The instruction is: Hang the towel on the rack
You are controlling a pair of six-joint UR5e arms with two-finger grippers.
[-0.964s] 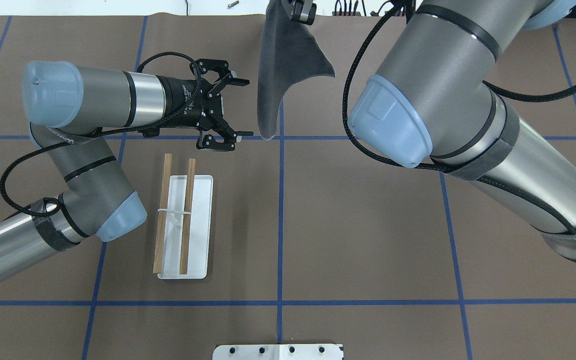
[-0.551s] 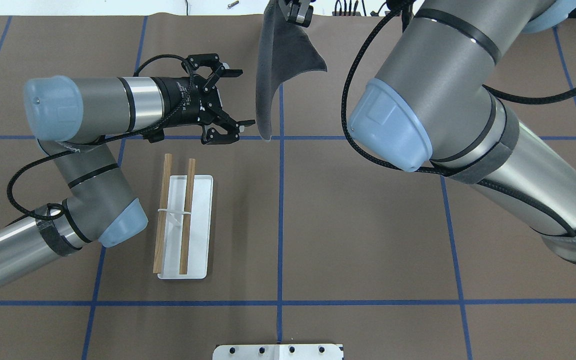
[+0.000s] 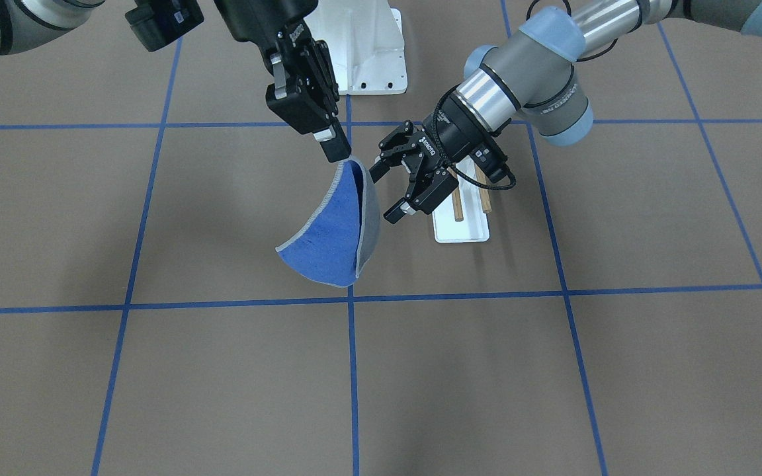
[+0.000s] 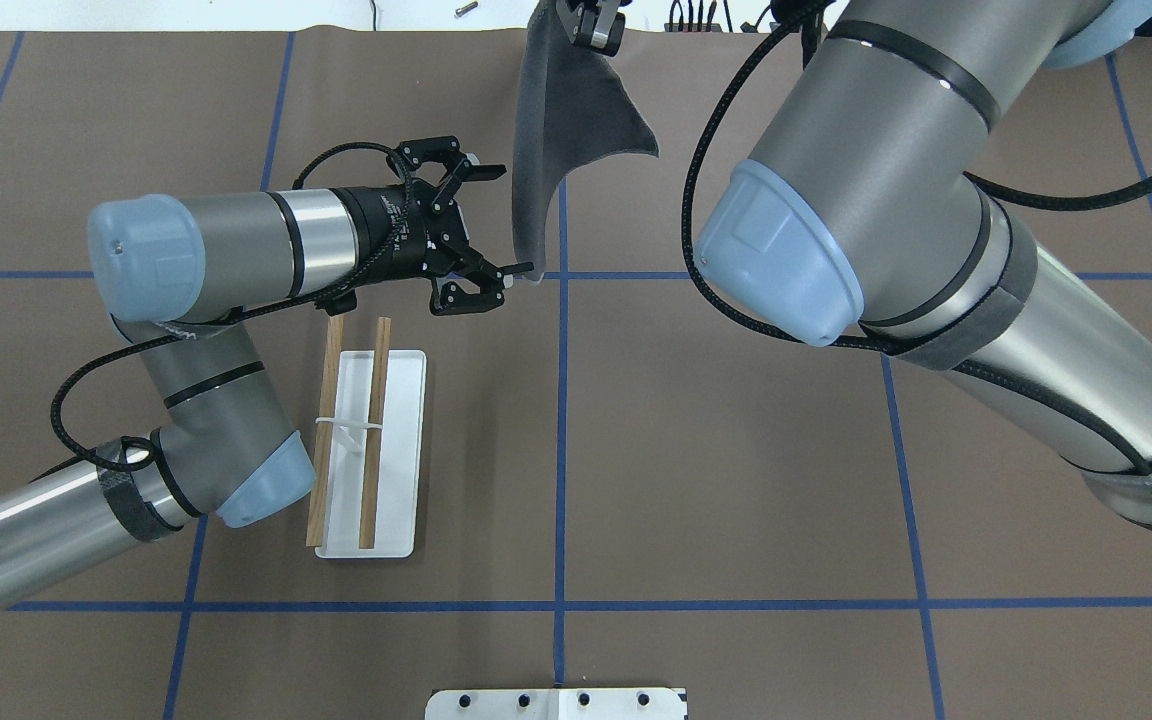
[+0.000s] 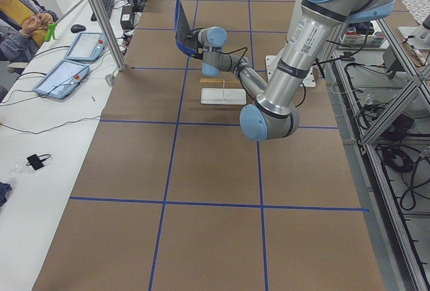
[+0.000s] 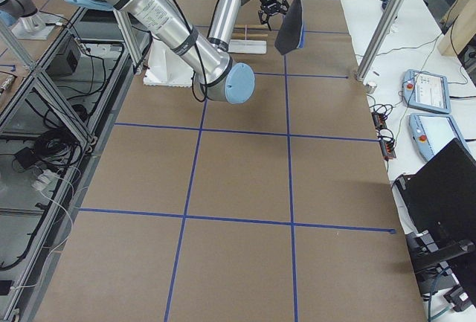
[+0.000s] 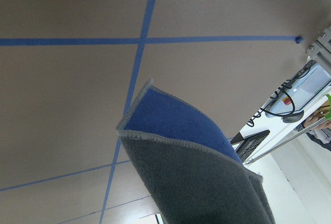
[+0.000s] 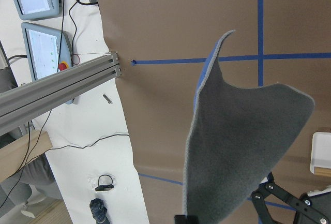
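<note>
The right gripper (image 4: 591, 25) is cut off by the upper border of the overhead view, so we read its state from the front-facing view. There the right gripper (image 3: 336, 153) has its fingers pressed together on the top corner of the towel (image 3: 335, 231). The right wrist view shows just the tips of these fingers. It also shows the grey side of the towel (image 8: 243, 146), which fills much of the picture.

From overhead the towel (image 4: 566, 120) shows only its grey side. The blue face appears in the front-facing and left wrist views. The cloth hangs free above the table (image 3: 553, 363), curled into an open fold.

The left gripper (image 4: 501, 218) slants downward, with its jaws spread wide and nothing between them. It faces the hanging edge of the towel, just beside it. One fingertip appears to meet the lowest corner of the cloth overhead, but we cannot tell whether they touch.

In the front-facing view the left gripper (image 3: 387, 195) and its wrist cover part of the rack (image 3: 462, 228). Overhead the rack (image 4: 396, 450) shows whole, standing on the table near the left arm with both dowels bare.

The white pedestal (image 4: 556, 703) is cut off at the lower border.
</note>
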